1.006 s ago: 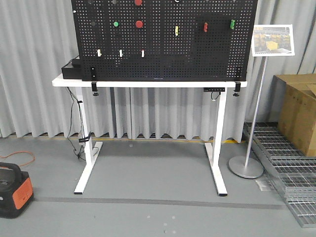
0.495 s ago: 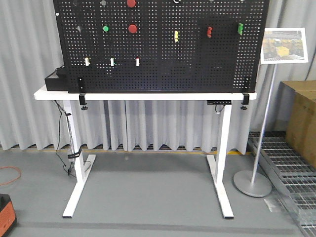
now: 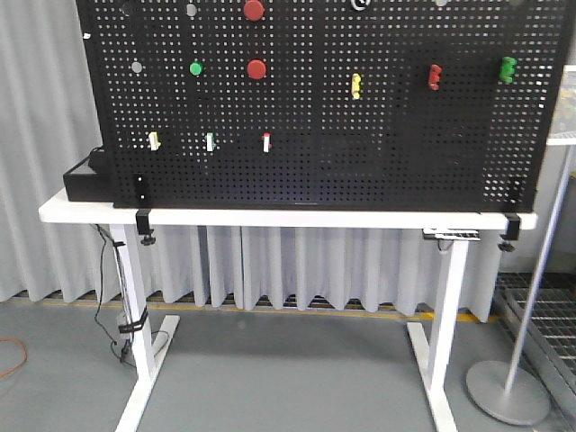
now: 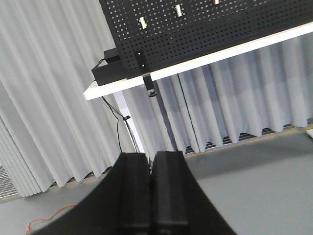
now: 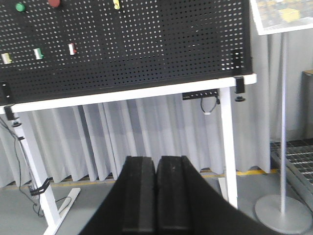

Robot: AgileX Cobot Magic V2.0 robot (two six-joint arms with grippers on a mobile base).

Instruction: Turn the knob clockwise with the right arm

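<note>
The black pegboard is standing upright on the white table, clamped to its front edge at both lower corners, and it is filling much of the upper half of the front view. The knobs are all sitting high on the board's left half. An upper red knob is showing at the top edge, a lower red knob is sitting straight beneath it, and a green knob is sitting just left of that one. I cannot tell which of them is the one to turn. Further right, a yellow handle, a red handle and a green handle are hanging in a loose row. Below the knobs, three small switches are lining up side by side.

The right gripper is pointing at the table's underside, well apart from the board. Its two black fingers are pressing flat together with nothing between them. The left gripper is looking the same, fingers pressed together and empty, aiming toward the table's left end, where a black box is resting beside the board. A sign stand is standing on the floor off to the right, with a grey curtain hanging behind everything.
</note>
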